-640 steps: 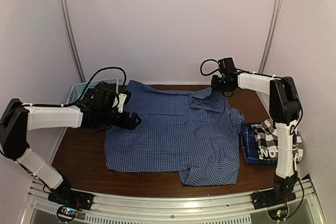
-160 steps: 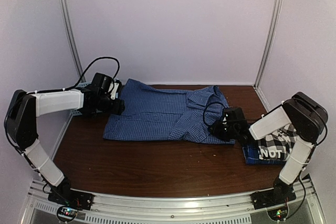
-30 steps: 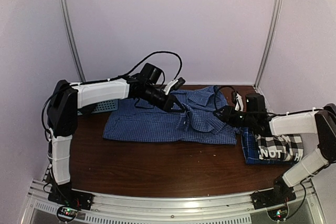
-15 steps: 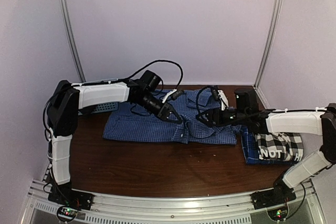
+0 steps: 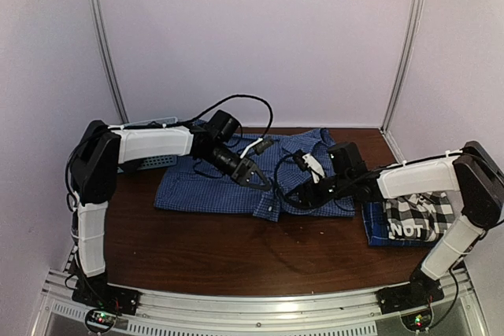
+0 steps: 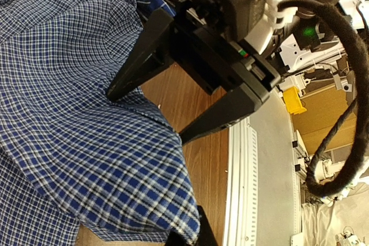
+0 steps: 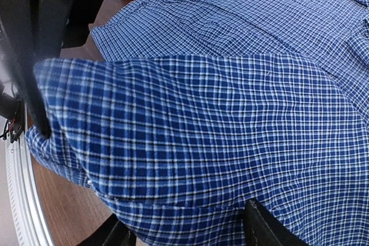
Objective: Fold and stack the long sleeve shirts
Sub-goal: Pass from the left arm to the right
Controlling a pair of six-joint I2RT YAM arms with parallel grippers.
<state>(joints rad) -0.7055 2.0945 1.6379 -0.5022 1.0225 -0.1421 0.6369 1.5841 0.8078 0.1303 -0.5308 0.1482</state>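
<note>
The blue fine-check shirt [image 5: 205, 190] lies folded across the back of the table. My left gripper [image 5: 258, 181] is shut on its front edge near the middle and holds a flap [image 6: 69, 142] of it off the wood. My right gripper [image 5: 293, 194] reaches in from the right, open, its two black fingers [image 6: 144, 61] spread wide on either side of that raised flap. In the right wrist view the cloth [image 7: 230, 113] drapes between the right fingers. The black-and-white plaid shirt [image 5: 413, 222] with white lettering lies folded on a darker blue plaid one [image 5: 373, 224] at the right edge.
A light blue lattice basket [image 5: 150, 160] stands at the back left, mostly behind my left arm. Bare brown table [image 5: 236, 249] stretches in front of the shirt to the metal rail [image 5: 260, 304] at the near edge.
My left gripper has lifted the shirt's edge. My right gripper has moved left from the shirt's right side to the raised flap, its fingers opening wider.
</note>
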